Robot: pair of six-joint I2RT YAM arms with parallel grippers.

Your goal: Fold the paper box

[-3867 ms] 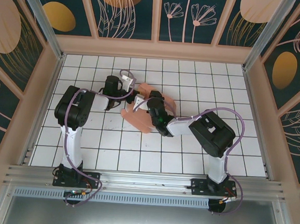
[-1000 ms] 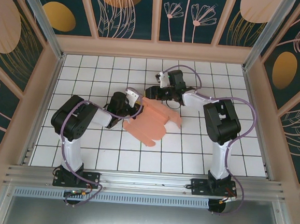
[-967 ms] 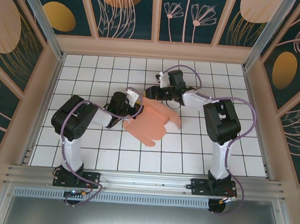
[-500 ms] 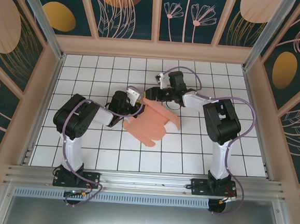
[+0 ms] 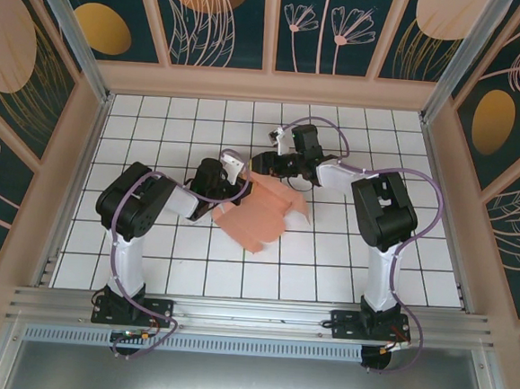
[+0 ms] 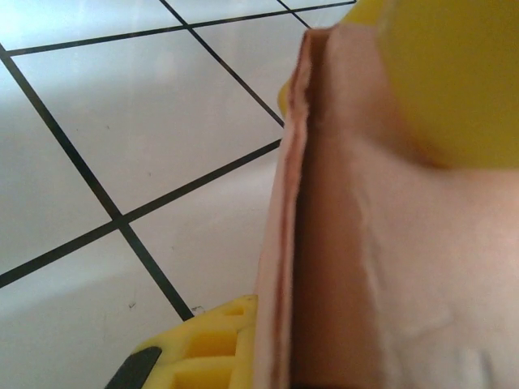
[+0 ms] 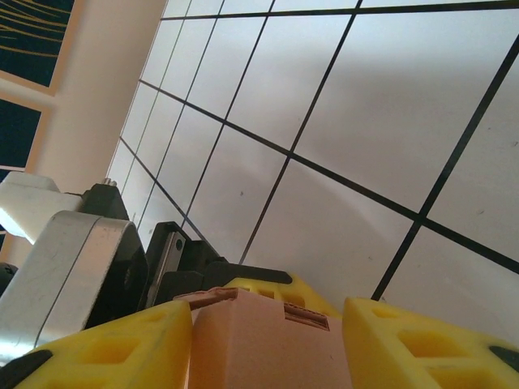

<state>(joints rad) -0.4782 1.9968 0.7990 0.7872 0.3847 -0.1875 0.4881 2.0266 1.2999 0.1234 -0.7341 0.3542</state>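
White tabletop gridded with black lines (image 5: 200, 264), pale beige wooden frame (image 5: 269, 85), dark teal wall panels with peach plant motifs (image 5: 345, 34), grey aluminium front rail (image 5: 251, 314)

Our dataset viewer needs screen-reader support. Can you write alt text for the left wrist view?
The left gripper is shut on the salmon-pink paper box, seen close and edge-on between its yellow fingers. Behind lies the white table with black grid lines.

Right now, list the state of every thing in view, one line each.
paper box, partly folded, not yet a closed box.
left claw, shut on the paper box's edge.
right claw, opening around a folded part of the paper box.
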